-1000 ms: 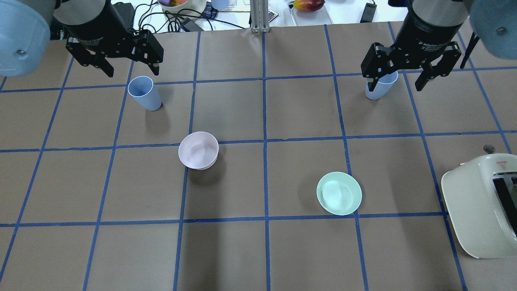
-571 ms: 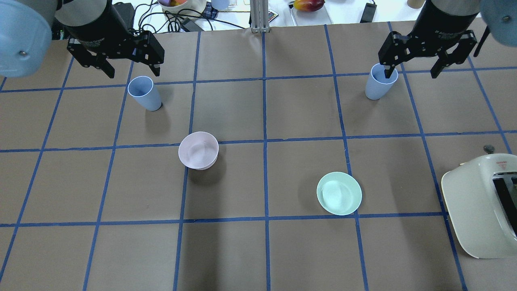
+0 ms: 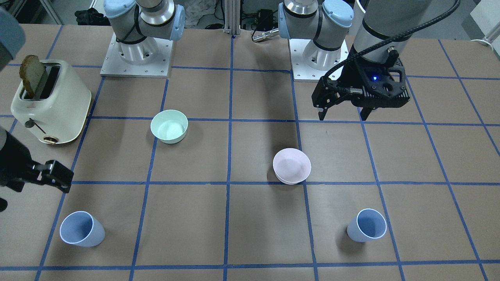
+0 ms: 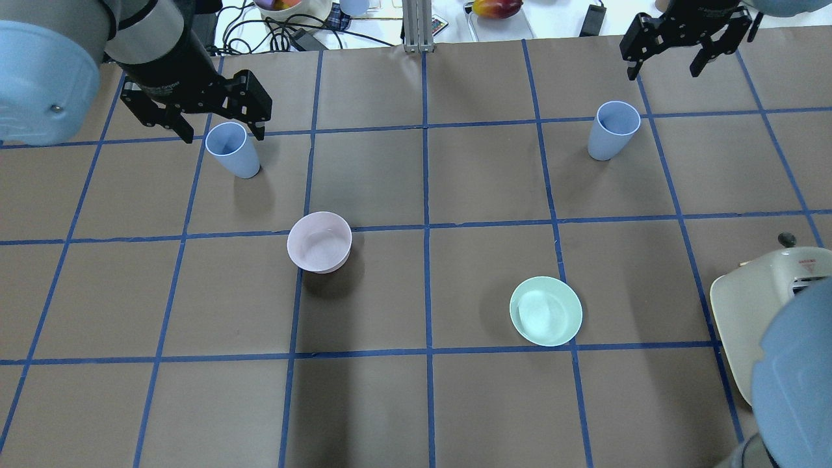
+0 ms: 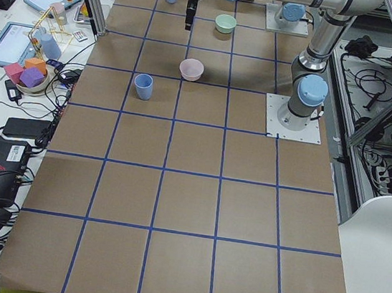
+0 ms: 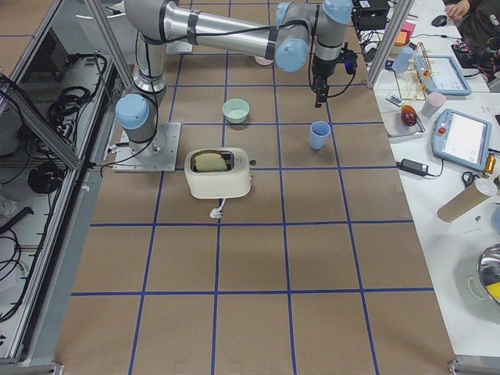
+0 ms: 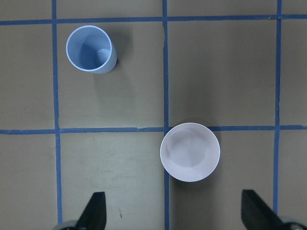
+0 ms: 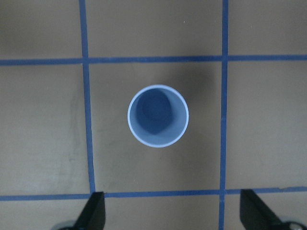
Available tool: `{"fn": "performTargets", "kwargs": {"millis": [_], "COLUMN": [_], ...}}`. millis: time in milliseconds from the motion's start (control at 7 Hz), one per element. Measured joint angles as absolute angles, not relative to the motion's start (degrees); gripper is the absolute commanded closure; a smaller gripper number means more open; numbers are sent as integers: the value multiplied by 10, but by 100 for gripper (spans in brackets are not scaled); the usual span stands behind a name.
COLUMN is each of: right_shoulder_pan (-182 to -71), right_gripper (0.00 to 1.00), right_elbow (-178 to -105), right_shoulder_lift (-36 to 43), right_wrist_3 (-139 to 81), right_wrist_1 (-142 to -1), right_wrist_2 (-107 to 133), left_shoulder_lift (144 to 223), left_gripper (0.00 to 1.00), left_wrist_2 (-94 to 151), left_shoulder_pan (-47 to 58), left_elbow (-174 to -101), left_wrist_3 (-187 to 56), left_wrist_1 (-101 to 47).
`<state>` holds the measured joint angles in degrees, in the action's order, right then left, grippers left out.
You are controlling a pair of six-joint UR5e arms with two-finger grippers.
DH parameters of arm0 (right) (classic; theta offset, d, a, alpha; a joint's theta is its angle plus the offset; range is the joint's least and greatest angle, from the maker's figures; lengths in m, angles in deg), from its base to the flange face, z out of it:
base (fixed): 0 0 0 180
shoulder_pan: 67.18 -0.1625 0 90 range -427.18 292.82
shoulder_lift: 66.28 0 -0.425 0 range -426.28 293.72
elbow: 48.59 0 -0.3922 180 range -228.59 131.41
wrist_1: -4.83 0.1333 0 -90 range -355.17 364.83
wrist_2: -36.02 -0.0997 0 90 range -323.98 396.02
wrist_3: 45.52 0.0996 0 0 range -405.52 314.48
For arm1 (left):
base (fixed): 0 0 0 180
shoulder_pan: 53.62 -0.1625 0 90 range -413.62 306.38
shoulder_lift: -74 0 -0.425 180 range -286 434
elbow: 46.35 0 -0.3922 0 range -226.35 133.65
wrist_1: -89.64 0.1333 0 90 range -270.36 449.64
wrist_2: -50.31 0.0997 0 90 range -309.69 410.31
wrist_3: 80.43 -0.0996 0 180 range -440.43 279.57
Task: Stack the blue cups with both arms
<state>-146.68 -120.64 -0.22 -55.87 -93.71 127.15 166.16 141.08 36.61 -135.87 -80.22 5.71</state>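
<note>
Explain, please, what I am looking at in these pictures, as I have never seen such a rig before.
This is one moment seen by six cameras. The machine is two jointed robot arms bolted to a table. One camera looks down from behind the robot, one faces it from across the table, one stands at each table end, and one rides on each wrist, looking down past the tool. On the table stand the left blue cup and the right blue cup, a pink bowl, a green bowl and a toaster with a slice of bread in it. The left tool and the right tool are both open, raised above the table, and hold nothing.
</note>
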Motion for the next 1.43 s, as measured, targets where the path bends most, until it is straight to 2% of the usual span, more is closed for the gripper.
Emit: {"fn": "performTargets", "kwargs": {"millis": [429, 1000, 1143, 1286, 1429], "right_shoulder_pan": [-1454, -1437, -1437, -1437, -1437], "right_gripper": [0, 0, 2, 25, 59], "right_elbow": [-1188, -1189, -1192, -1194, -1197], "right_shoulder_lift": [-88, -134, -140, -144, -146], "right_wrist_3": [-583, -589, -588, -589, -590], "right_wrist_1": [-1002, -1006, -1003, -1001, -1000], "right_wrist_2": [1271, 1268, 1268, 1268, 1268], "left_shoulder_lift": [1691, 1854, 1895, 1925, 1945], "left_gripper": [0, 0, 5, 6, 6], "left_wrist_2": [1411, 1452, 1471, 1479, 1483], "left_shoulder_pan": [362, 351, 350, 349, 346], "left_elbow": [-1360, -1302, -1298, -1297, -1296], "left_wrist_3": [-821, -905, -917, -922, -927], "left_wrist_1": [108, 161, 204, 235, 257]}}
